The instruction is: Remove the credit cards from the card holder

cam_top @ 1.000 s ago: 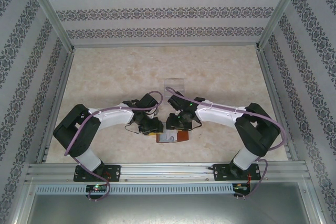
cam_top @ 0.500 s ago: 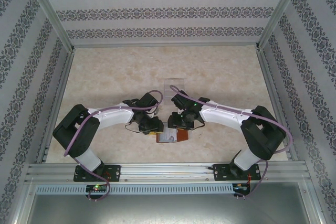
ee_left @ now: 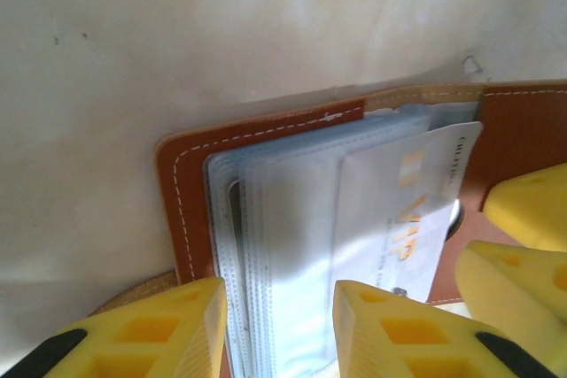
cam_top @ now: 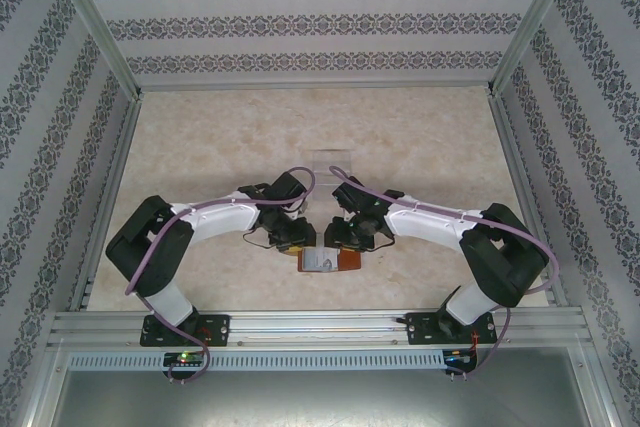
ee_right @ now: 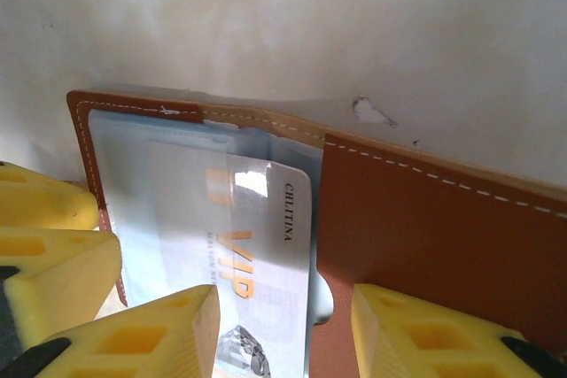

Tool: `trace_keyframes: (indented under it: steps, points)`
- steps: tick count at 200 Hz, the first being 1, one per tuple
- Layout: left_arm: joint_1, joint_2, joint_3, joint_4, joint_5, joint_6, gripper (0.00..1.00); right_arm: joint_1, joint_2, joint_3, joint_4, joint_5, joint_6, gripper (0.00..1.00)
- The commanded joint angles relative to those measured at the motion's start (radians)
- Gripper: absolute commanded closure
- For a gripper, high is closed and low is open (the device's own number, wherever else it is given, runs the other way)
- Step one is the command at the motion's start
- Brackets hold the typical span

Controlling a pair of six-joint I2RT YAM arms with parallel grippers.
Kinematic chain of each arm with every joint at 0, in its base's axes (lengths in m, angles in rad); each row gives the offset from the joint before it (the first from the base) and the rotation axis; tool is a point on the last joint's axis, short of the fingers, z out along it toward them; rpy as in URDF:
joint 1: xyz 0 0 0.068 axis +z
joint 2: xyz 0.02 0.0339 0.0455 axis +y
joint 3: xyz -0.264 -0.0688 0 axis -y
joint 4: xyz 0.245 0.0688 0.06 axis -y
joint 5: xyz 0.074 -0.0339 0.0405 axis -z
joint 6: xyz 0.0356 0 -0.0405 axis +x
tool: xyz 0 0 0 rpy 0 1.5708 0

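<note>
Card holder (cam_top: pixel 330 261): lies open on the table (cam_top: pixel 220 137), near its front edge
Credit card (ee_right: pixel 266 236): one pale card, tucked in the holder's clear sleeves (ee_left: pixel 283 210)
Left gripper (ee_left: pixel 279 307): fingers spread, straddling the sleeves
Right gripper (ee_right: pixel 283 307): fingers spread over card and brown flap (ee_right: pixel 425 236)

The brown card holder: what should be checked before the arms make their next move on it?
1. Card holder lies open on the table: ok.
2. VIP card pokes out of the clear sleeves: ok.
3. Left fingers apart above the sleeves: ok.
4. Right fingers apart astride the card's edge: ok.
5. Card actually gripped by either pair: no.
</note>
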Motion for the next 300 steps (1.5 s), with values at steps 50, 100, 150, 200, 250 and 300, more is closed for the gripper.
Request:
trace_keyframes:
  steps: [50,100,150,200,250,300]
  points:
    - [-0.016,0.072,0.015,-0.075,-0.059,0.032,0.64,-0.027,-0.029,-0.071,0.081,-0.051,0.028,0.58]
    - [-0.017,0.088,0.011,-0.094,-0.077,0.039,0.66,-0.049,-0.023,-0.121,0.166,-0.100,0.031,0.61]
    - [-0.018,0.093,0.002,-0.099,-0.085,0.039,0.68,-0.061,-0.001,-0.156,0.227,-0.127,0.039,0.65]
    - [-0.017,0.102,-0.001,-0.113,-0.098,0.045,0.70,-0.066,-0.023,-0.186,0.296,-0.157,0.062,0.71]
    - [-0.017,0.113,-0.002,-0.116,-0.097,0.052,0.70,-0.067,-0.019,-0.202,0.362,-0.195,0.082,0.74]
    - [-0.017,0.116,-0.001,-0.116,-0.094,0.053,0.70,-0.069,-0.020,-0.214,0.396,-0.212,0.095,0.77]
